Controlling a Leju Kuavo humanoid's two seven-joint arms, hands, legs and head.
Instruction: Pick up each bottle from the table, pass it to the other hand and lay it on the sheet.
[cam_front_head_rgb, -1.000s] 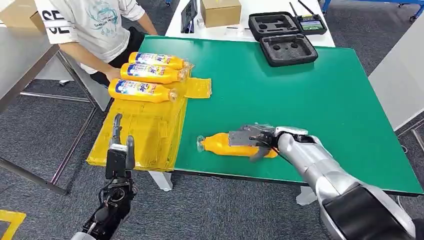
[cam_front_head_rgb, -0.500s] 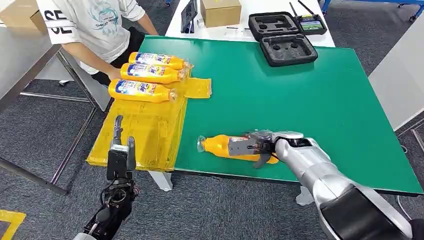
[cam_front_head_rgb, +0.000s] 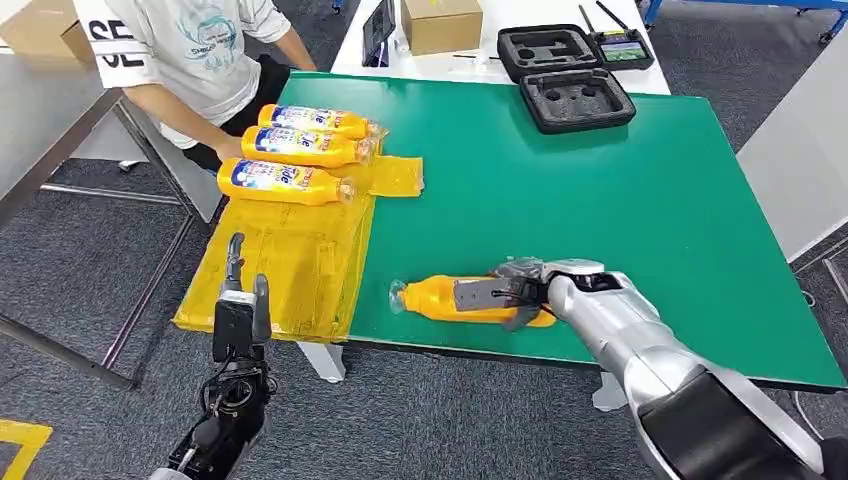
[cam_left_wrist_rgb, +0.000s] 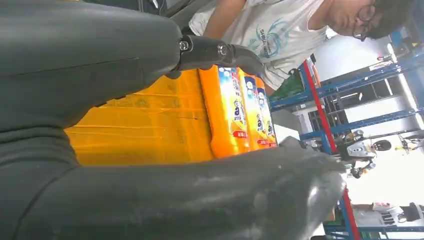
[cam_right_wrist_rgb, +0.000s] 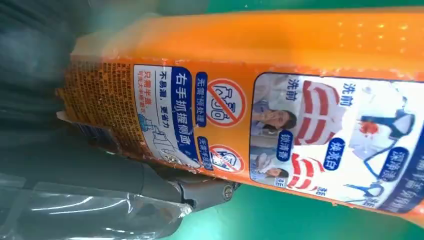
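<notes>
Three bottles crowded the far end of the yellow sheet at the bench's left edge, with a person's arm just beside them, while the sheet's near half lay bare and the left hand hung off its near corner.

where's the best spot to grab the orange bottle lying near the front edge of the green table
Probably the wide middle of the orange bottle, from above. It lies flat on its side, cap end toward the yellow sheet, so fingers can wrap across its width. The right hand already sits over that label section.
</notes>
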